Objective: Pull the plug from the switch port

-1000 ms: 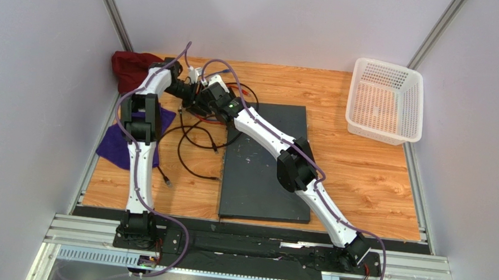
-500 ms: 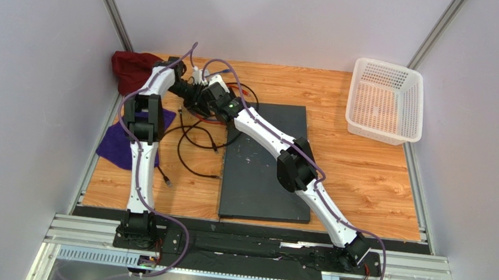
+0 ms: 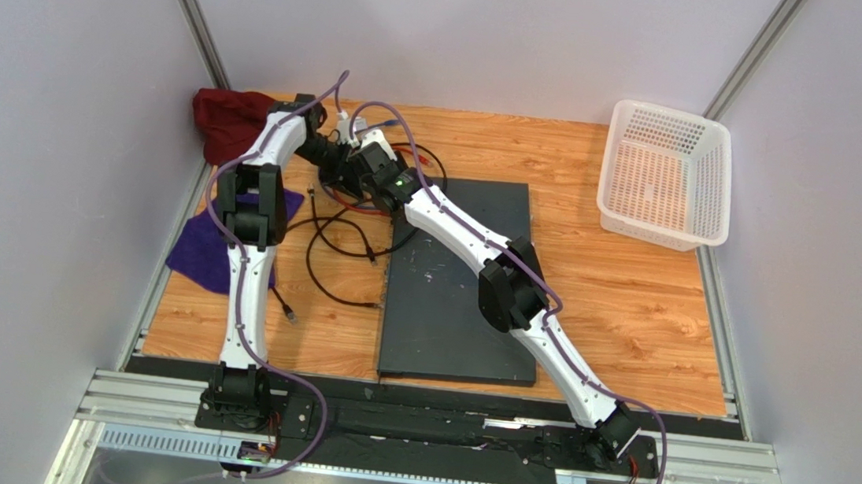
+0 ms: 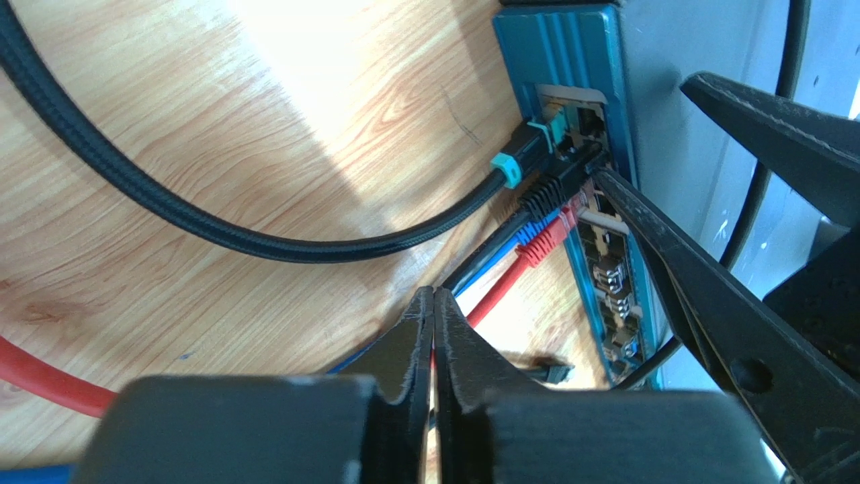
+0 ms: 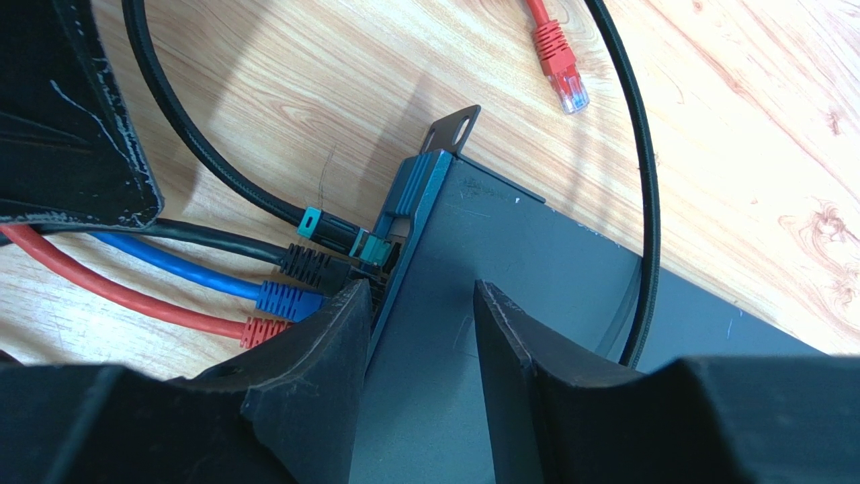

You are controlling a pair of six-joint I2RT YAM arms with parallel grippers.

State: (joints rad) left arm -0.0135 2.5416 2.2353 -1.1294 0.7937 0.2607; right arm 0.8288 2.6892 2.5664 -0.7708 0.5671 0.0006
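The switch is a flat dark grey box in the middle of the table. Its teal port face holds a teal-tipped black plug, a black plug, a blue one and a red plug. My left gripper is shut just short of the ports, with a sliver of the red cable showing between its pads. My right gripper stands open astride the switch's corner. One of its fingers reaches down to the black and red plugs.
A white mesh basket stands at the back right. A dark red cloth and a purple cloth lie at the left. Loose black cables loop beside the switch. A loose red plug lies on the wood.
My left gripper has closed from half open to shut, and its wrist has shifted slightly towards the back. The right arm has not moved.
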